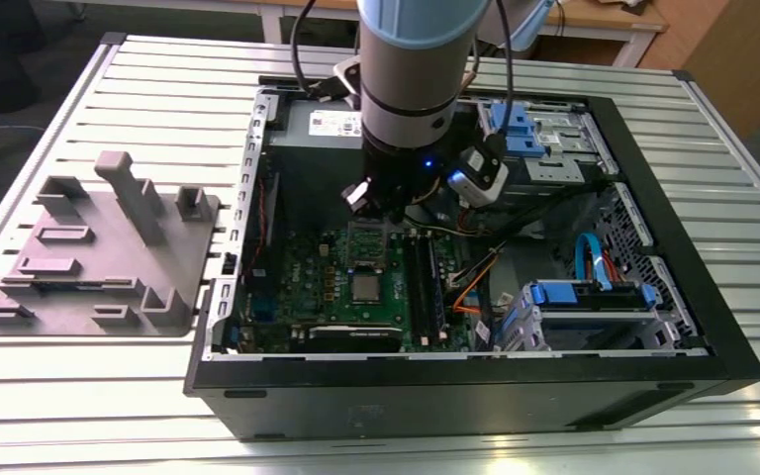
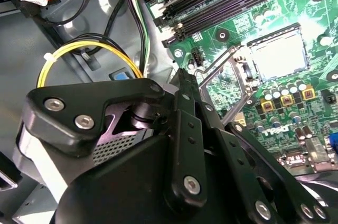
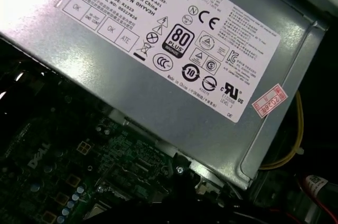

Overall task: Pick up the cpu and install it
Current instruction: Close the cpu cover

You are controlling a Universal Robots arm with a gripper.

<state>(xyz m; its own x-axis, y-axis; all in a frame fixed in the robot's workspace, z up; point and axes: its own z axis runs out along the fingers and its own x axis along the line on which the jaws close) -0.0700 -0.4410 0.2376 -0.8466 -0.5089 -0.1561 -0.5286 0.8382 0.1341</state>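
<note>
Slatted metal table [image 1: 76, 396] — bearing computer case [image 1: 697, 336], grey fixture plate [image 1: 90, 247].

— Where's the cpu [image 1: 369, 287] from your end?

— In the exterior view I see it as a small silvery-grey square, lying flat on the green motherboard [image 1: 321, 297], about the middle of the board.

— Tilted at all?

— Not that I can make out. In the second wrist view it [image 2: 277, 55] looks pale and flat, sitting square inside the dark socket [image 2: 272, 33], edges parallel to the rim.

— Anything touching it?

— Nothing I can see; its top face is bare.
</note>
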